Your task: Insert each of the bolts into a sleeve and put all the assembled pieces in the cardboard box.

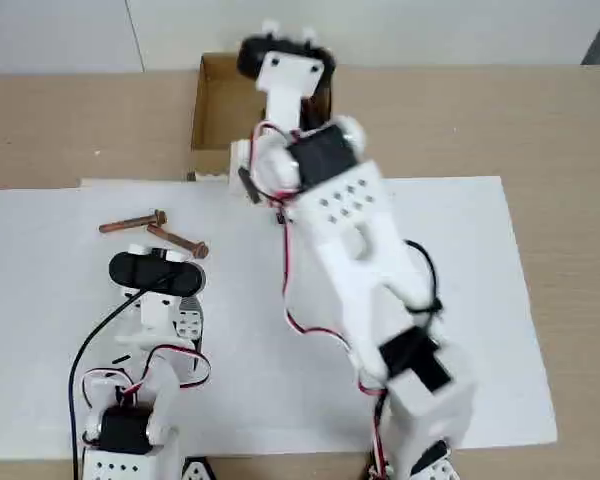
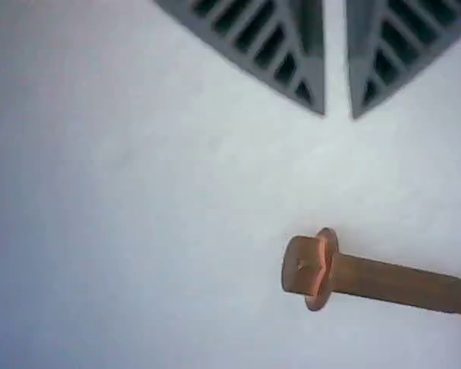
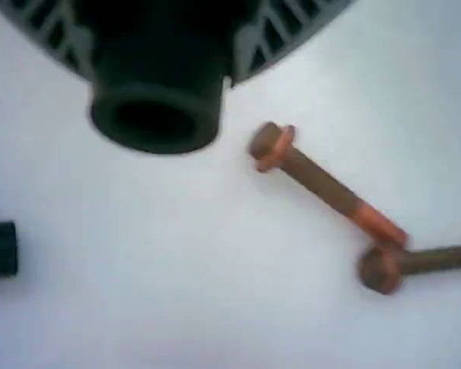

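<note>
Two copper bolts lie on the white paper, one (image 1: 132, 222) beside the other (image 1: 180, 241), their ends close together. My left gripper (image 2: 336, 108) hangs low just in front of them, fingers shut with only a thin slit between and nothing held; one bolt's head (image 2: 311, 269) lies right under it. My right gripper (image 3: 161, 38) is shut on a black sleeve (image 3: 155, 115), whose open end faces down above the paper near both bolts (image 3: 323, 184) (image 3: 415, 265). A second black sleeve (image 3: 0, 248) lies on the paper farther off. The cardboard box (image 1: 212, 100) stands at the back.
The right arm (image 1: 340, 230) rises high over the middle of the table and hides part of the box. A white paper sheet (image 1: 460, 300) covers most of the wooden tabletop, bare on its right half.
</note>
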`<act>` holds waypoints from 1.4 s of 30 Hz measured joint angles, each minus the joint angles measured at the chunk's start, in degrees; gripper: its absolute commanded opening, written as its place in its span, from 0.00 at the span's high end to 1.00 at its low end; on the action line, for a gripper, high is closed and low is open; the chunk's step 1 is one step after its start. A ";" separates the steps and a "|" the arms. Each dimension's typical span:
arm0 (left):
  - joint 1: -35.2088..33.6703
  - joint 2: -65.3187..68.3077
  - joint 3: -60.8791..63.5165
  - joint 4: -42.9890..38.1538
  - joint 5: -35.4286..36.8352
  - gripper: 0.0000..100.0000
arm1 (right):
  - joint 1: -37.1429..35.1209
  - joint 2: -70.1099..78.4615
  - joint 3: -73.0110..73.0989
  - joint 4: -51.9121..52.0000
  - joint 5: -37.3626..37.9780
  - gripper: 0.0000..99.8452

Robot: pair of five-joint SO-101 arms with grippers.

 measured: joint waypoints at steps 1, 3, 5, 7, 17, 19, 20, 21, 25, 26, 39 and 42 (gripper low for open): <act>0.00 0.00 0.00 0.00 0.00 0.99 | 0.35 -1.85 0.09 0.26 0.53 1.00; 0.00 0.00 0.00 0.00 0.00 0.99 | 1.58 -4.92 0.09 0.88 1.49 1.00; 0.00 0.00 0.00 0.00 0.00 0.99 | 3.52 -7.74 0.26 0.97 2.20 1.00; 0.00 0.00 -0.44 0.18 -0.09 0.99 | 5.98 -10.37 0.26 1.05 2.73 1.00; -0.35 4.48 -17.14 7.91 -6.42 0.99 | 10.64 -30.51 18.64 1.58 6.24 1.00; -0.35 8.70 -21.80 8.97 -6.42 0.99 | 10.81 -35.78 24.44 1.58 6.24 1.00; -0.35 10.99 -24.62 9.05 -6.42 0.99 | 11.34 -38.24 27.43 1.58 6.24 1.00; -0.35 13.71 -27.78 9.14 -6.42 0.99 | 12.13 -40.53 30.15 1.58 6.24 1.00; -0.35 26.81 -41.41 9.14 -6.42 0.99 | 17.05 -48.53 40.79 1.14 6.24 1.00; -0.35 30.24 -44.66 9.14 -6.42 0.99 | 18.20 -50.29 43.60 1.14 6.24 1.00; -10.90 67.16 -66.90 9.14 -13.36 0.99 | 26.29 -71.82 75.96 -6.95 6.24 1.00; -12.57 72.44 -66.90 9.14 -17.67 0.99 | 26.20 -76.75 82.73 -9.93 6.24 1.00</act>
